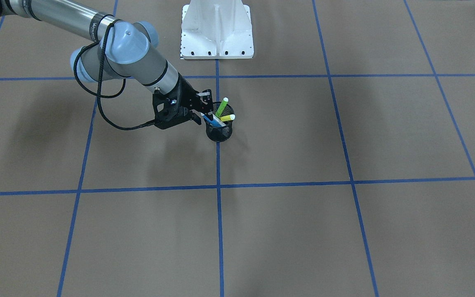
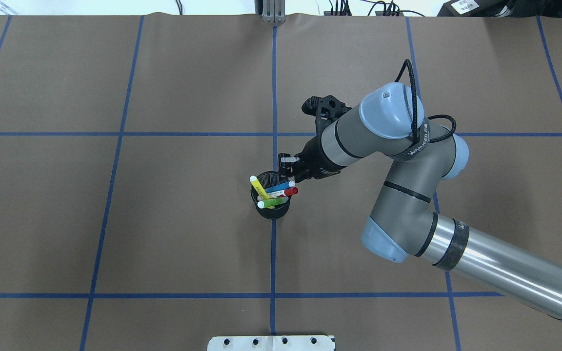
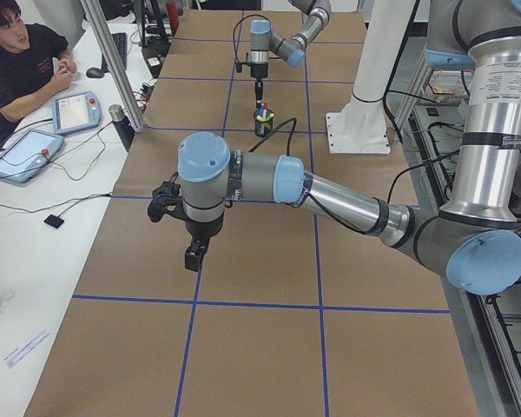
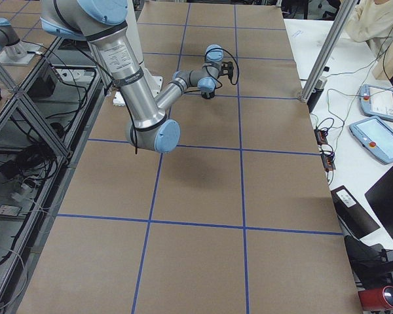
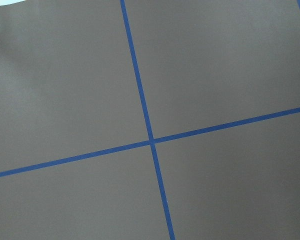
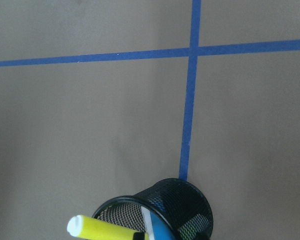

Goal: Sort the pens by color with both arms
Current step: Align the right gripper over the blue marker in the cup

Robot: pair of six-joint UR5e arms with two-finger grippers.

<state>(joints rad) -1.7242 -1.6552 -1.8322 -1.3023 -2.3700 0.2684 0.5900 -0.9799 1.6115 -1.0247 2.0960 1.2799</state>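
The brown-papered bench [image 1: 303, 136], gridded with blue tape [image 1: 217, 214], fills every view. The left hand [image 3: 194, 257] hangs over bare bench, well apart from everything. It shows only from the side, so I cannot tell whether it is spread or pressed together. The right hand [image 1: 204, 108] sits at the rim of a black mesh cup [image 1: 219, 133], fingers spread and pinching nothing; its own wrist view cuts off their tips. Just beneath it, leaning in the cup, are a yellow pen [image 2: 256, 186], a blue pen [image 2: 281, 186], a red-capped pen [image 2: 289, 192] and a green pen [image 2: 272, 202].

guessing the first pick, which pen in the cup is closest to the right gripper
The blue pen: its top end lies right beside the right gripper, while the other three pens' ends sit farther from it.
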